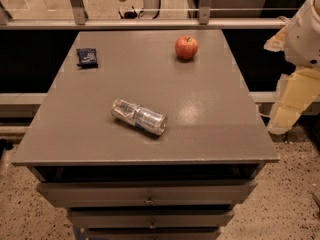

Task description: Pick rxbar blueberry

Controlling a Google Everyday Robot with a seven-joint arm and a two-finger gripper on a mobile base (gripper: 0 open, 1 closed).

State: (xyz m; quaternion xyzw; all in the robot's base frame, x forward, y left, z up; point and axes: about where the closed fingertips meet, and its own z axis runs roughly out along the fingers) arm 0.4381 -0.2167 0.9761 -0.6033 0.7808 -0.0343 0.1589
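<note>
The rxbar blueberry [87, 57] is a small flat dark navy packet with pale lettering, lying at the far left of the grey table top [210, 109]. My gripper [287, 109] hangs off the table's right edge, pale yellow below the white arm, pointing down. It is far to the right of the bar and holds nothing that I can see.
A crushed silver can [139, 116] lies on its side near the middle front of the table. A red apple [186, 47] stands at the far right. Drawers [148, 194] run below the front edge. A railing [150, 24] runs behind the table.
</note>
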